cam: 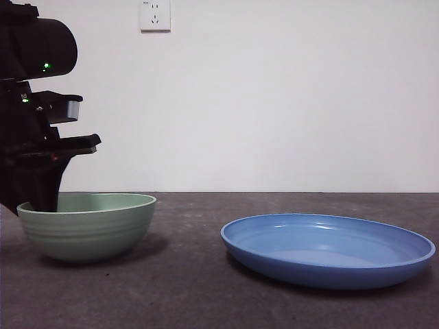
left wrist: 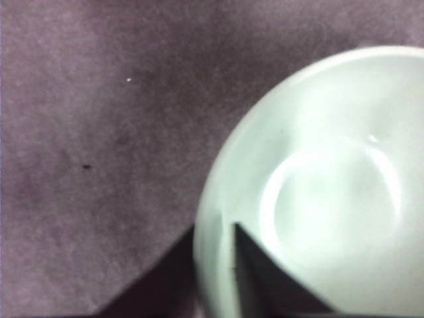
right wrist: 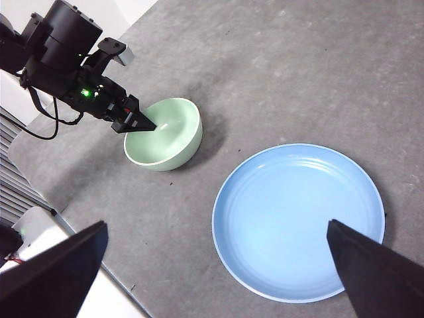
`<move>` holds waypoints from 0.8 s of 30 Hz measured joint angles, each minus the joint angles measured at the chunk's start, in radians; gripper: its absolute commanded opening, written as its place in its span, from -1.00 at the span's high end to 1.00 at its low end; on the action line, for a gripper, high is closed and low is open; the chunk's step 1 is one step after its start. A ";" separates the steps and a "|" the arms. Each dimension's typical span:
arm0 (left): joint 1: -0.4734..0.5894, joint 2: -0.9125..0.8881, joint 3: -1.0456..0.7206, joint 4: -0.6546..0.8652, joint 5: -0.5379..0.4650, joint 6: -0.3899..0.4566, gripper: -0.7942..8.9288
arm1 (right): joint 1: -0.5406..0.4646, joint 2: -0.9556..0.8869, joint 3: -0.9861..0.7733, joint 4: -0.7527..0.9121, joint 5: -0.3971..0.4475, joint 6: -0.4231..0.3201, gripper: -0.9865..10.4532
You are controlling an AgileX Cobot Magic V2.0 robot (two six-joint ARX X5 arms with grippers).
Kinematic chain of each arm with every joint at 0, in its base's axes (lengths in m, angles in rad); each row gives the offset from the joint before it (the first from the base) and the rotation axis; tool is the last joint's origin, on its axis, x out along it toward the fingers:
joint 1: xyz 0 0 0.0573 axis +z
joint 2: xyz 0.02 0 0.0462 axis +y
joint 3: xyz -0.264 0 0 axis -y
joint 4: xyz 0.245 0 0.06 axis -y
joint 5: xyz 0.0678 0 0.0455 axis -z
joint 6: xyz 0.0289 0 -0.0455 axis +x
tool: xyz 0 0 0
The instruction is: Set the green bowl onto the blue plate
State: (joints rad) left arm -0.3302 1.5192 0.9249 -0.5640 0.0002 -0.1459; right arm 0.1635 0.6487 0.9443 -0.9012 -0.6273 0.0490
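Green bowl (cam: 88, 233) sits on the table at left, well apart from the empty blue plate (cam: 329, 248) at right, as the left gripper (left wrist: 215, 265) straddles its rim, jaws parted, poised to clamp and lift; the right gripper (right wrist: 218, 278) waits open above.

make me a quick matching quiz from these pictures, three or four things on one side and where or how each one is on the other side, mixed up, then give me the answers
Things:
1. green bowl
2. blue plate
3. left gripper
4. right gripper

States:
A. jaws straddling the bowl's rim, one inside, one outside
B. lying bare on the table, nothing in it
C. jaws wide open, high above the plate
D. standing on the table, apart from the plate

Pairs: 1-D, 2-B, 3-A, 4-C
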 measured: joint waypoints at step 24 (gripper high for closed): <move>-0.201 0.079 0.453 -0.225 0.081 -0.065 0.81 | 0.000 0.000 0.000 0.000 0.000 0.000 -0.30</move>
State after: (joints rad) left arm -0.5312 1.5978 1.3781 -0.7895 0.0811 -0.2108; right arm 0.1635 0.6487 0.9443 -0.9012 -0.6273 0.0490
